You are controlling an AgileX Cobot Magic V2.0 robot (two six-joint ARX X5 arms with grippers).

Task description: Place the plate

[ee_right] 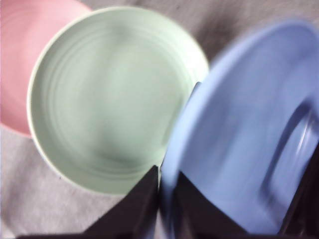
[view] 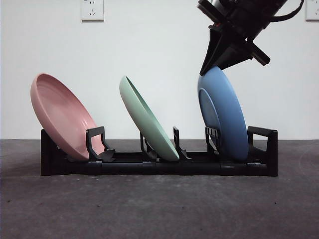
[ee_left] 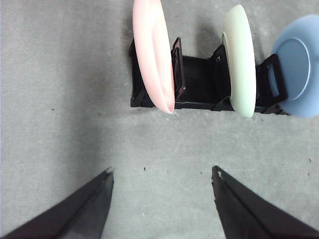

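Note:
A blue plate (view: 225, 112) stands nearly upright in the right-hand slot of the black rack (view: 159, 164). My right gripper (view: 215, 63) comes down from the top right and is shut on the blue plate's top rim (ee_right: 169, 164). A green plate (view: 147, 119) leans in the middle slot and a pink plate (view: 62, 114) leans in the left slot. My left gripper (ee_left: 162, 199) hangs open over bare table, well short of the rack (ee_left: 199, 84), with nothing between its jaws. The pink plate (ee_left: 154, 55), green plate (ee_left: 240, 59) and blue plate (ee_left: 298, 69) show beyond it.
The rack stands on a dark grey table (view: 159, 209) before a white wall with a socket (view: 92, 9). In the right wrist view the green plate (ee_right: 112, 99) sits close beside the blue one, with the pink plate (ee_right: 20, 59) behind.

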